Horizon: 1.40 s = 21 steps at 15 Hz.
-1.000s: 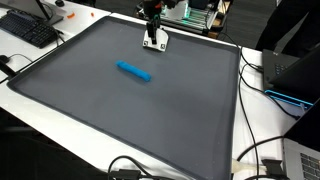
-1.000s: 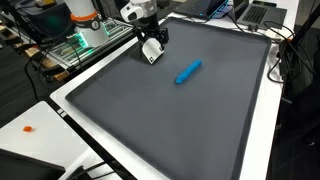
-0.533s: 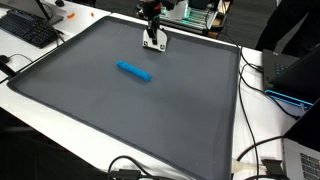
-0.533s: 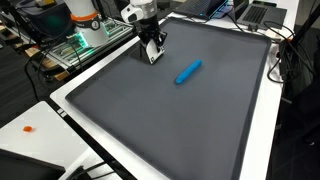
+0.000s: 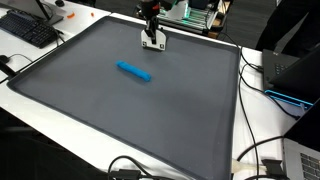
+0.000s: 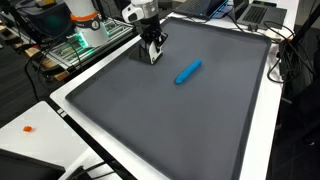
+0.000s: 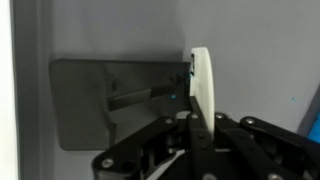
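One grey mat (image 5: pixel 150 120), blue dough (image 5: pixel 133 71), keyboard (image 5: pixel 28 30)

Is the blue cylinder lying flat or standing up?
Lying flat: in both exterior views the blue cylinder rests lengthwise on the grey mat, apart from the gripper.

Dull mat, lumpy dough

My gripper (image 5: pixel 152 43) looks like matt black metal, the thing between its fingers like smooth white plastic. The dark grey mat (image 5: pixel 150 115) is dull and soft-looking, the blue cylinder (image 5: pixel 133 71) slightly lumpy dough, the white table rim (image 5: pixel 50 118) plain and matt.
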Each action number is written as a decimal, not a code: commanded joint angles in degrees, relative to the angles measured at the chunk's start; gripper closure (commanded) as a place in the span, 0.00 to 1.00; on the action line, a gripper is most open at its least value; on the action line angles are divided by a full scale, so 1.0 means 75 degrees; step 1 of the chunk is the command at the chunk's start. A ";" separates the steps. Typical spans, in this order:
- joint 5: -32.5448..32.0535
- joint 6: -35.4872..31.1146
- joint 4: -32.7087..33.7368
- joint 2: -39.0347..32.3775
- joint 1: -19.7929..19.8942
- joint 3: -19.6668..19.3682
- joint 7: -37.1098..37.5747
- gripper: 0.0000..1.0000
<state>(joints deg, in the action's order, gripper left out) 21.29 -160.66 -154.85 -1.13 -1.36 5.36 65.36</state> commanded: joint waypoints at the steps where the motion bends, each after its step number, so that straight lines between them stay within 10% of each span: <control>1: -0.0101 0.0052 0.0039 0.0167 -0.0094 -0.0142 0.0344 0.99; 8: -0.1094 0.0834 0.0514 0.0791 -0.0024 -0.0217 0.0021 0.99; 21: -0.1455 0.3846 0.3399 -0.0148 -0.0350 -0.0065 -0.4337 0.99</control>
<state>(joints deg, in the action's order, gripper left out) 12.27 -135.64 -133.94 1.30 -3.59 4.85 38.59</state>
